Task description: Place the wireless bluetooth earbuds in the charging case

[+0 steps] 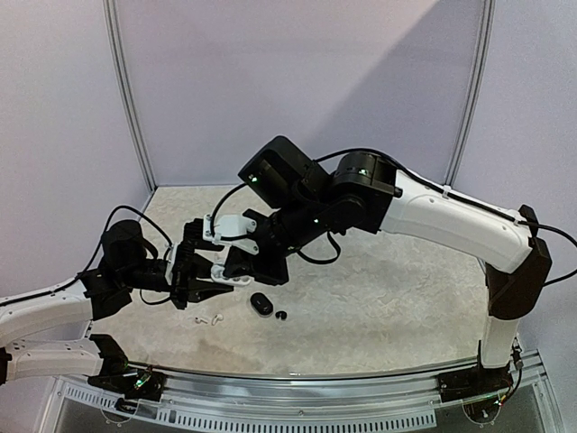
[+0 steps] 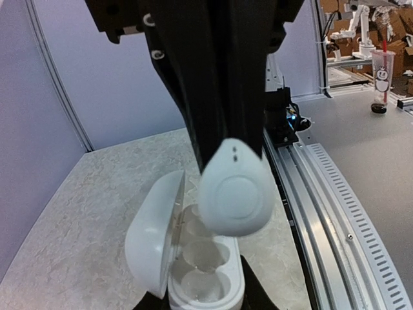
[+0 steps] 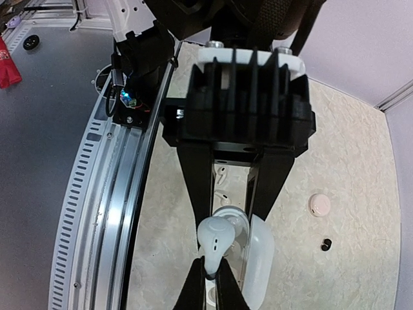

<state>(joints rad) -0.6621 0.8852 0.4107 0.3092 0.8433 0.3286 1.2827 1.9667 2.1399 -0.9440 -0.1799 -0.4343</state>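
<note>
My left gripper point(image 2: 205, 298) is shut on an open white charging case point(image 2: 208, 279), lid point(image 2: 155, 239) swung left and its round wells showing empty. My right gripper point(image 3: 207, 279) is shut on the stem of a white earbud point(image 3: 215, 240) and holds it just above the case's far well point(image 3: 235, 223). The same earbud point(image 2: 233, 197) hangs in front of the case in the left wrist view. In the top view both grippers, left point(image 1: 200, 285) and right point(image 1: 238, 276), meet left of centre.
Two white earbuds point(image 3: 221, 173) point(image 3: 223, 192) lie on the table under the left gripper. A pale round bud point(image 3: 319, 205) and a black earbud point(image 3: 326, 244) lie to the side. A black case point(image 1: 261, 304) sits near a black bud point(image 1: 282, 316). The metal table rail point(image 3: 116, 194) runs alongside.
</note>
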